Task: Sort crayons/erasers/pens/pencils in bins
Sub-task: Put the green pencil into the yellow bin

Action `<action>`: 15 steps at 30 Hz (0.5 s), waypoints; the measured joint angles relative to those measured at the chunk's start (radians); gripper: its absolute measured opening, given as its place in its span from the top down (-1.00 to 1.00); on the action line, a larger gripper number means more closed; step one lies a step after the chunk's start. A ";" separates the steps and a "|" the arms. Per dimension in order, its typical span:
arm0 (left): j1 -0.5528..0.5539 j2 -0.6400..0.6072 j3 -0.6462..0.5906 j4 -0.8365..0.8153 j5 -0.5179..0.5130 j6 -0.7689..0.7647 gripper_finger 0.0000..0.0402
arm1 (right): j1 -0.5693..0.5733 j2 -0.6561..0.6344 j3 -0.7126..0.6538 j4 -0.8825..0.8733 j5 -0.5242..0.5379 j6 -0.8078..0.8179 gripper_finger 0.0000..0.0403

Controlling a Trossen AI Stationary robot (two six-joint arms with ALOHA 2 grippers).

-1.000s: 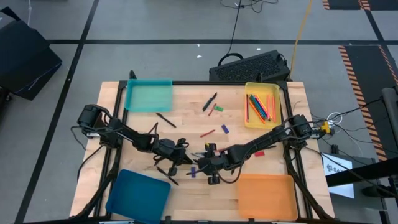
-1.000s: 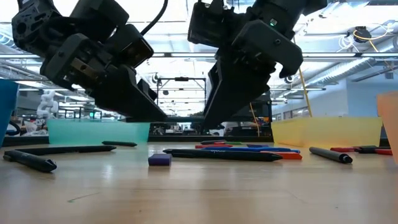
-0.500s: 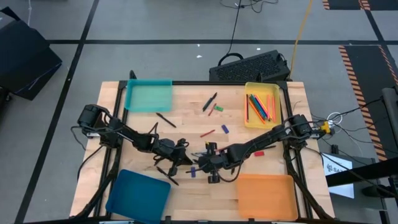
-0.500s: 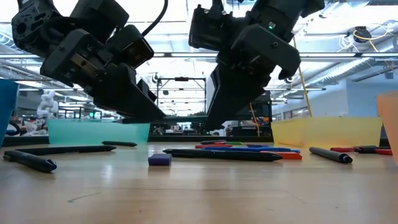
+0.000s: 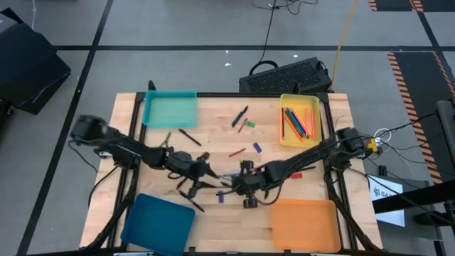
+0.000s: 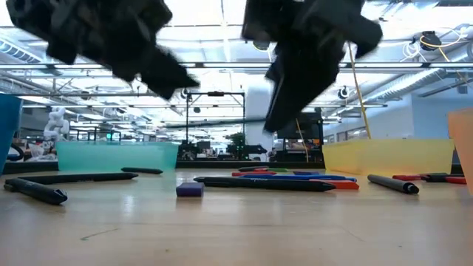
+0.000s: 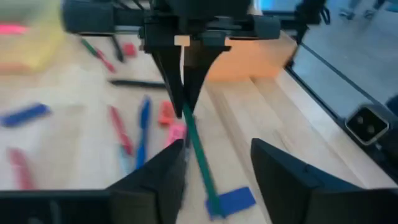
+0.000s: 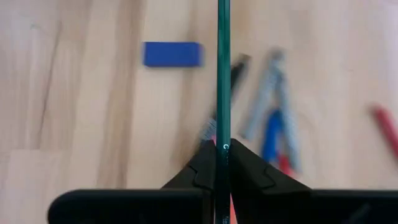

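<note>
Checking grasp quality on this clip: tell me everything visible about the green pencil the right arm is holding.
The green pencil is a long, very thin, straight stick, dark green. The right gripper has its jaws shut on one end, so the pencil sticks straight out past them, over the wooden table. In the left wrist view its free end runs toward a blue eraser; contact cannot be told. The left gripper is open, not touching it.

Both dark arms reach inward from the desk's side edges and meet near its middle, toward the front edge, the right gripper (image 5: 242, 186) with fingers (image 8: 245, 167) pinched tight on a thin green stick, the left gripper (image 5: 206, 173) spread apart.
</note>
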 joint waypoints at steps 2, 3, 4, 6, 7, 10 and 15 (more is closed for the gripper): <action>0.012 -0.095 0.000 -0.087 -0.035 -0.005 -0.02 | -0.020 -0.060 0.000 -0.091 0.043 0.068 0.92; 0.017 -0.139 0.000 -0.122 -0.058 -0.017 -0.05 | -0.035 -0.093 0.000 -0.149 0.080 0.109 0.92; 0.024 -0.186 0.000 -0.161 -0.078 -0.029 -0.06 | -0.051 -0.128 0.000 -0.215 0.122 0.159 0.92; 0.035 -0.278 0.000 -0.236 -0.111 -0.064 -0.07 | -0.090 -0.200 0.000 -0.362 0.229 0.273 0.92; 0.041 -0.321 0.000 -0.263 -0.127 -0.089 -0.07 | -0.111 -0.235 0.000 -0.444 0.284 0.344 0.92; 0.053 -0.428 -0.001 -0.332 -0.163 -0.193 -0.07 | -0.202 -0.330 0.000 -0.682 0.395 0.554 0.92; 0.067 -0.548 -0.001 -0.349 -0.190 -0.365 -0.08 | -0.402 -0.458 -0.080 -0.885 0.442 0.718 0.92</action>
